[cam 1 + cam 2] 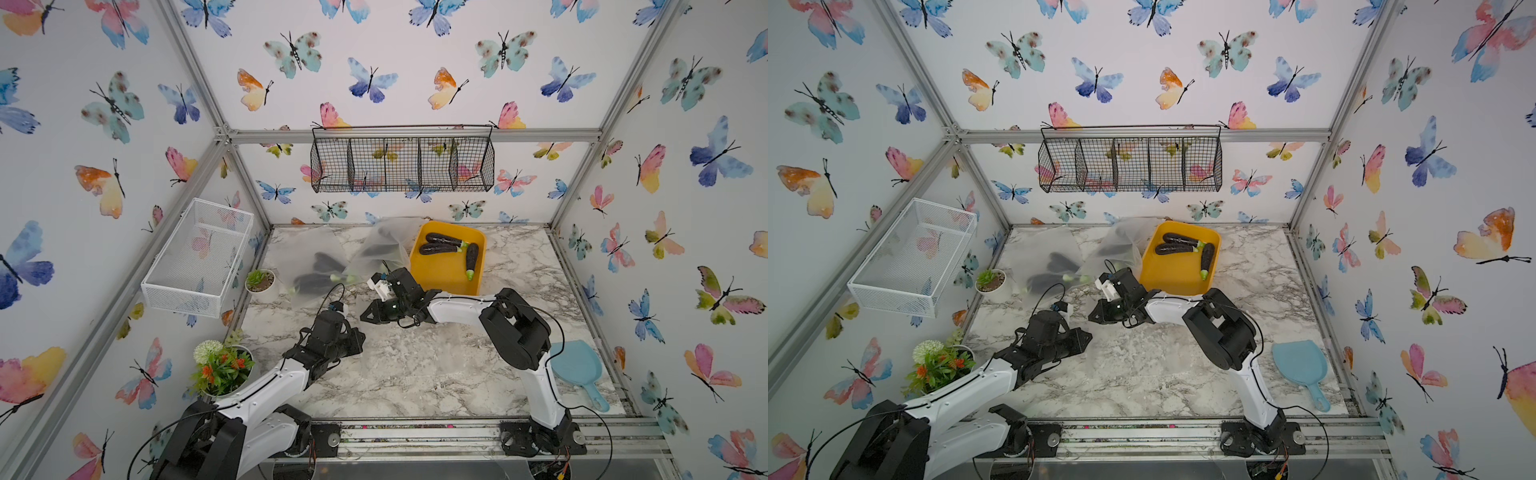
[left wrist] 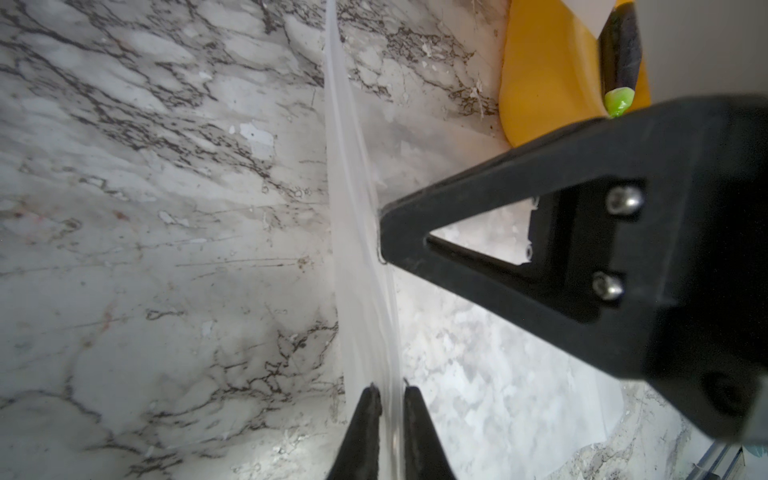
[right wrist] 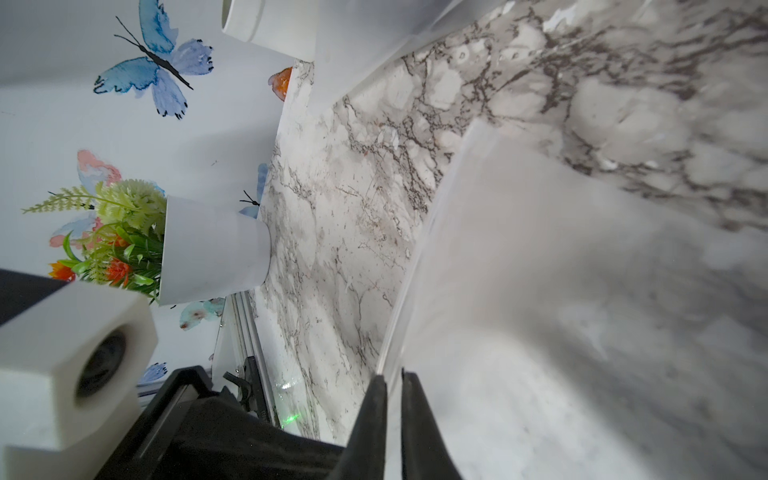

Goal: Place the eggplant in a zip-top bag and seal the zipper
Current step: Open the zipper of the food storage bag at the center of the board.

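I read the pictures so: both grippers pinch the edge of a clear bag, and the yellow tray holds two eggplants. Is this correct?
Not quite. The yellow tray holds three eggplants, not two; both top views show them. The rest stands: the left gripper and the right gripper each pinch the edge of the clear bag, as the wrist views show.

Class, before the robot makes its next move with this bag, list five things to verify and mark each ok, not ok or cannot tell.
1. Left hand pinches the bag edge: ok.
2. Right hand pinches the same bag: ok.
3. Eggplant inside the held bag: cannot tell; none visible in the wrist views.
4. Eggplants waiting in the yellow tub: ok, three.
5. Bag sealed: cannot tell.
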